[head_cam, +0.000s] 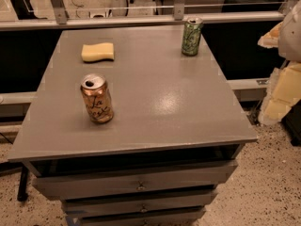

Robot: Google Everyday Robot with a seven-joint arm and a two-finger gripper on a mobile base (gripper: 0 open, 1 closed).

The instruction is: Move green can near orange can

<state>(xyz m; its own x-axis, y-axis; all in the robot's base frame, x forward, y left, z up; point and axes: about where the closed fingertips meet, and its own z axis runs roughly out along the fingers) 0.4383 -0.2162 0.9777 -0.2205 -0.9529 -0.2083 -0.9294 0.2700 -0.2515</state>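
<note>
The green can [192, 36] stands upright near the far right corner of the grey table [164, 98]. The orange can [97, 99] stands upright on the front left part of the table, its silver top opened and dark cursive lettering facing me. The two cans are far apart, diagonally across the tabletop. My gripper [281, 91] shows as a pale shape at the right edge of the view, off the table's right side and to the right of the green can, holding nothing that I can see.
A yellow sponge [98, 52] lies on the far left part of the table. Drawers [141, 185] sit under the tabletop, partly pulled out. A metal rail with glass [141, 20] runs behind the table. The floor is speckled.
</note>
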